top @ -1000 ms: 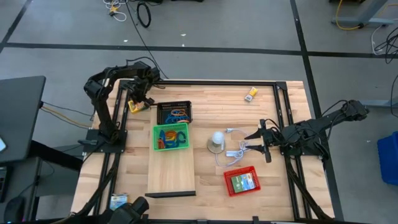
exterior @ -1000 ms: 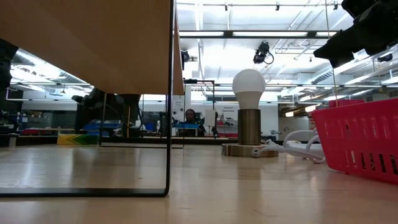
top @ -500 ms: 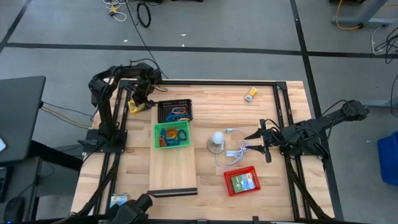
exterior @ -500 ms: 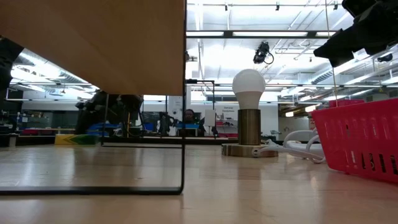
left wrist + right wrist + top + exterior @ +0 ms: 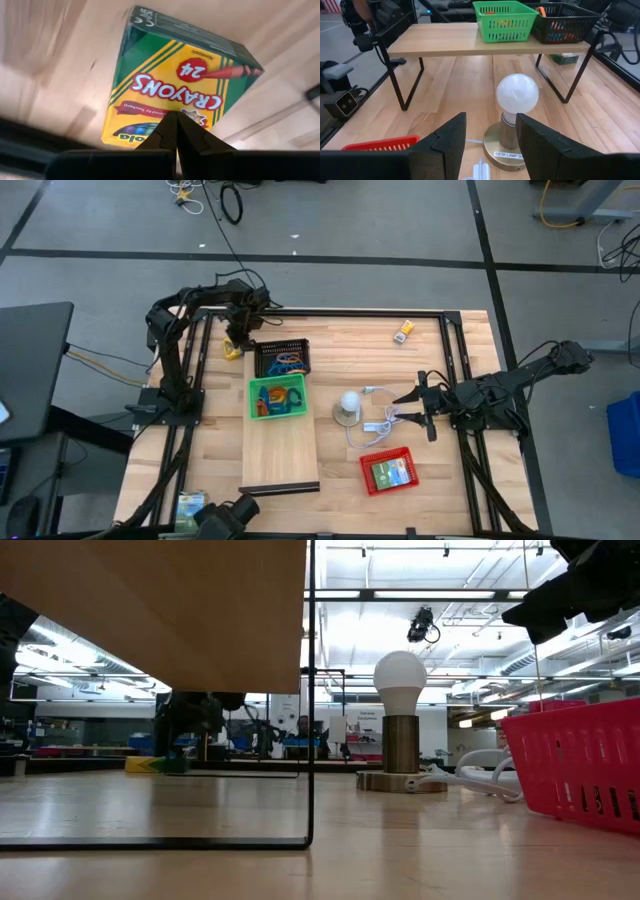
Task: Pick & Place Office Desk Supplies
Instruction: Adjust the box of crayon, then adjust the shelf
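A green and yellow crayon box sits near the table's far left corner, just left of the black mesh tray; it also shows as a crayon box from above and a crayon box low at table height. My left gripper is over it, shut, as the left gripper shows in its wrist view. The black tray and the green tray hold coloured loops. The red tray holds a green box. A small yellow item lies by the far edge. My right gripper waits open by the lamp. My left gripper comes at the crayon box from above, its shut fingertips meeting on the box's yellow face near one short end. Whether they pinch a thin edge or only press on the face, I cannot tell. The box stays low, at about table height.
A pale wooden board on black legs carries the green and black trays. A desk lamp with a white cord stands at mid-table, straight ahead of my right gripper. Bare wood lies at the table's near left and far middle.
My left gripper has moved toward the table's right, closer to the black tray, and the crayon box has gone along with it. In the low view the board's near leg has shifted to the right.
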{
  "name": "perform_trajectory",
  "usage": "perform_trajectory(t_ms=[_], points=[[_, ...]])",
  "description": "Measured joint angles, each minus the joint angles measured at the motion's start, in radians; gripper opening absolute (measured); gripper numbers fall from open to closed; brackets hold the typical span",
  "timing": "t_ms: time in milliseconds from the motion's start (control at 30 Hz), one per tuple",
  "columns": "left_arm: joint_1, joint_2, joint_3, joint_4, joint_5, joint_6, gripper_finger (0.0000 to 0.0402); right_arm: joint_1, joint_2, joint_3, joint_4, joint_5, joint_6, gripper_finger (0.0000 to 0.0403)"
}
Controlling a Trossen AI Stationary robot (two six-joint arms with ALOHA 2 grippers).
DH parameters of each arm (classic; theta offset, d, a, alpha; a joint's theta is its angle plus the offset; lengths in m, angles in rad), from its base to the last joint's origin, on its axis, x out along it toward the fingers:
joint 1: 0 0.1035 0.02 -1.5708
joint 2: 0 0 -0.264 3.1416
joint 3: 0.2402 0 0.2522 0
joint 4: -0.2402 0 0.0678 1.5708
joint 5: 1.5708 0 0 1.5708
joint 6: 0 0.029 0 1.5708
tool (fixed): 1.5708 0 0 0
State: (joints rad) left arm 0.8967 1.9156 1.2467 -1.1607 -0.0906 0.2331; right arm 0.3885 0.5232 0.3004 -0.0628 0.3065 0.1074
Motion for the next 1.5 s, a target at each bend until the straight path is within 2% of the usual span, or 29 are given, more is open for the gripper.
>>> perform_trajectory(t_ms=[300, 567, 800, 1100, 1200, 1300, 1500], points=[[-0.056, 0.002, 0.061, 0.110, 0.023, 0.077, 0.0001, 0.000, 0.000, 0.000, 0.000, 0.007, 0.000, 0.0181], [-0.037, 0.007, 0.110, 0.084, -0.119, -0.017, 0.0011, 0.000, 0.000, 0.000, 0.000, 0.012, 0.006, 0.0181], [-0.007, 0.007, 0.110, -0.020, -0.156, 0.005, 0.0074, 0.000, 0.000, 0.000, 0.000, 0.013, 0.009, 0.0181], [0.001, 0.006, 0.110, -0.023, -0.176, 0.050, 0.0222, 0.000, 0.000, 0.000, 0.000, 0.029, 0.061, 0.0181], [0.012, 0.005, 0.110, -0.027, -0.156, 0.095, 0.0260, 0.000, 0.000, 0.000, 0.000, 0.037, 0.066, 0.0181], [0.022, 0.005, 0.110, -0.050, -0.128, 0.129, 0.0278, 0.000, 0.000, 0.000, 0.000, 0.057, 0.068, 0.0181], [0.021, 0.003, 0.119, -0.120, -0.130, 0.099, 0.0277, 0.000, 0.000, 0.000, 0.010, 0.077, 0.070, 0.0181]])
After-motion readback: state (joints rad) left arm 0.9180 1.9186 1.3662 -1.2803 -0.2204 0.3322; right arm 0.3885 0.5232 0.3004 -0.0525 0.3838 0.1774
